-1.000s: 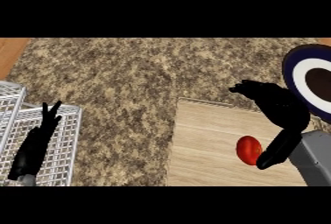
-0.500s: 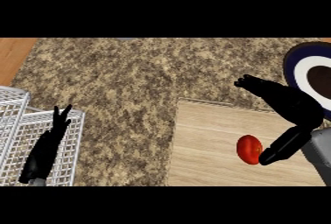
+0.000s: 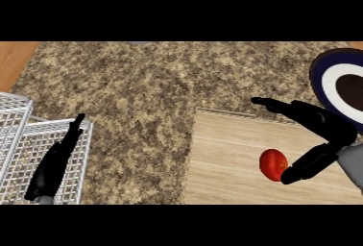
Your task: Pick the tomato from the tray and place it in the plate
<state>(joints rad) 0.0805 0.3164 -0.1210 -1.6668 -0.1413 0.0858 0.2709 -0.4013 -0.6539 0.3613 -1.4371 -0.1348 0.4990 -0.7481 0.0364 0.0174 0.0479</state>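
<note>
A red tomato lies on the pale wooden tray at the lower right of the head view. My right hand hangs over it from the right, open. Its fingers stretch out to the left above the tomato. The thumb comes down against the tomato's right side. The plate, with a dark blue rim, a white ring and a dark centre, sits at the right edge just beyond the tray. My left hand rests open and edge-on over the wire rack at the lower left, fingers pointing away.
A white wire rack fills the lower left corner. Speckled granite counter spreads between the rack and the tray. A strip of wood shows at the top left.
My right hand has lowered slightly toward the tomato, which has not moved. The left hand has turned edge-on, its fingers drawn together, and drifted a little to the right.
</note>
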